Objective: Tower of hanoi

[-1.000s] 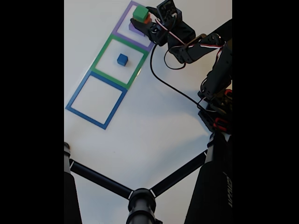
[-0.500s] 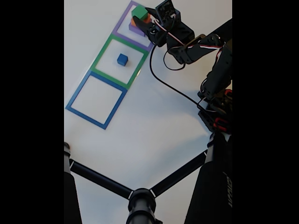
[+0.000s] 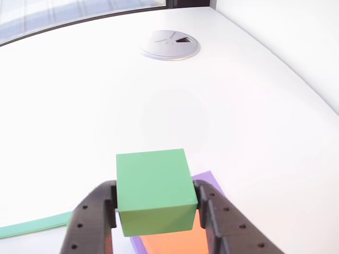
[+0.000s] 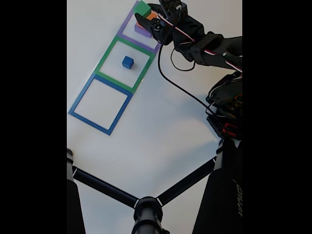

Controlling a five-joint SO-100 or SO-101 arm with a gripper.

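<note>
In the other view, my gripper (image 3: 154, 194) is shut on a green cube (image 3: 153, 188), with one black finger on each side of it. Just under the cube show an orange block (image 3: 175, 242) and the corner of a purple block (image 3: 209, 180). In the fixed view the green cube (image 4: 142, 8) hangs at the top of the purple square outline (image 4: 127, 23), held by the gripper (image 4: 145, 12) slightly above the orange block (image 4: 152, 16) and purple block (image 4: 142, 30). A small blue cube (image 4: 127, 62) sits in the green square outline (image 4: 108, 54). The blue square outline (image 4: 80, 101) has nothing inside it.
A black cable (image 4: 180, 90) trails from the arm across the white table. Black tripod legs (image 4: 105, 187) cross the bottom of the fixed view. A round grey cable grommet (image 3: 169, 44) lies far ahead in the other view, and the table edge (image 3: 296, 79) curves at the right.
The gripper has carried the green cube upward in the fixed view, off the orange block. The arm has lifted over the purple square. The blue cube has not moved.
</note>
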